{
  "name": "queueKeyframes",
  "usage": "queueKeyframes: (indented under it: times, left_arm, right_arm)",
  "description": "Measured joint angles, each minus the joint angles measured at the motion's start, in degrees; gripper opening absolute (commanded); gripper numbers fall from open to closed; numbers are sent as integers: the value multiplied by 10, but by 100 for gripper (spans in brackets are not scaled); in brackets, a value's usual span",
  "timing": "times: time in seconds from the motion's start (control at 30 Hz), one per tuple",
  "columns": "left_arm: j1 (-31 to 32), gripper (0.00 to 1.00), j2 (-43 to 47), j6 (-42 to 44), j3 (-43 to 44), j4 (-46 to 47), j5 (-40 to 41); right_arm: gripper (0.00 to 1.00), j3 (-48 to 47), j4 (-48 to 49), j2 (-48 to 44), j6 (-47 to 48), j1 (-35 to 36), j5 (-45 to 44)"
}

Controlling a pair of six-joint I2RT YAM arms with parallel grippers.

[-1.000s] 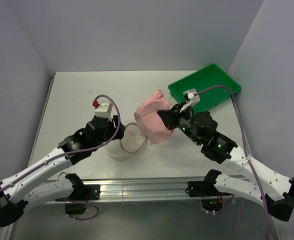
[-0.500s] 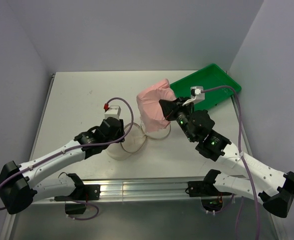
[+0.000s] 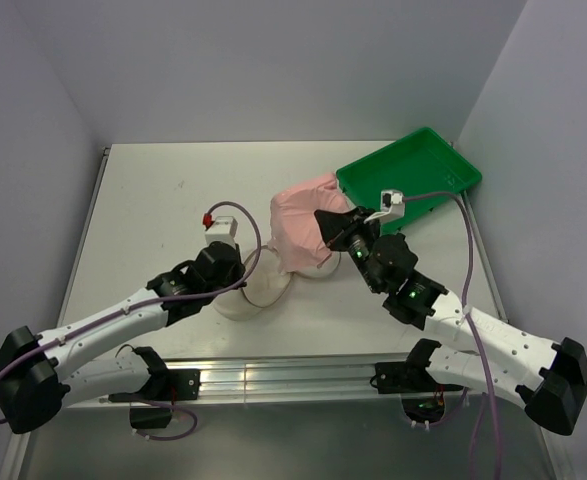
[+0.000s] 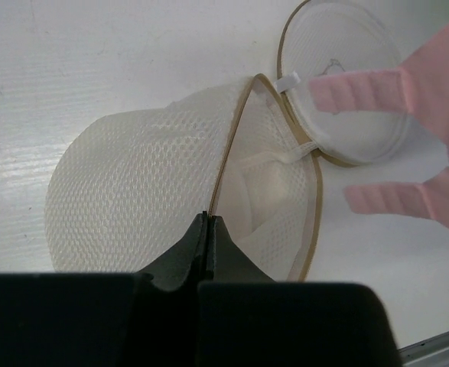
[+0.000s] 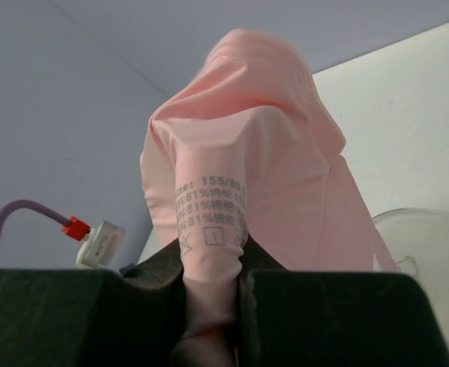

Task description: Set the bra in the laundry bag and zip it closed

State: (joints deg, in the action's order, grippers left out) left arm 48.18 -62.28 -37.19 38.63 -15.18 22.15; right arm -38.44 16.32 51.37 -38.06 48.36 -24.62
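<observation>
While the left jaws clench the zip rim of the laundry bag, propping its mouth open on the table, the right jaws grasp the bra by a fold. It hangs just beyond that mouth, toward the right arm, over the bag's flat half.

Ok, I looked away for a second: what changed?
The left gripper closed on the rim of the laundry bag. The right gripper still holds the bra up beside the bag; the green tray has not moved.
</observation>
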Motion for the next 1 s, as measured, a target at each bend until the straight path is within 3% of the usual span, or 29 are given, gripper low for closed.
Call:
queueKeyframes:
  times: [0.43,1.0]
  left_arm:
    - [0,0,63,-40,-51,101,2]
    - [-9,0,70,-49,-66,150,-3]
  right_arm:
    - [0,90,83,33,-90,24,7]
    - [0,146,122,122,-74,45,76]
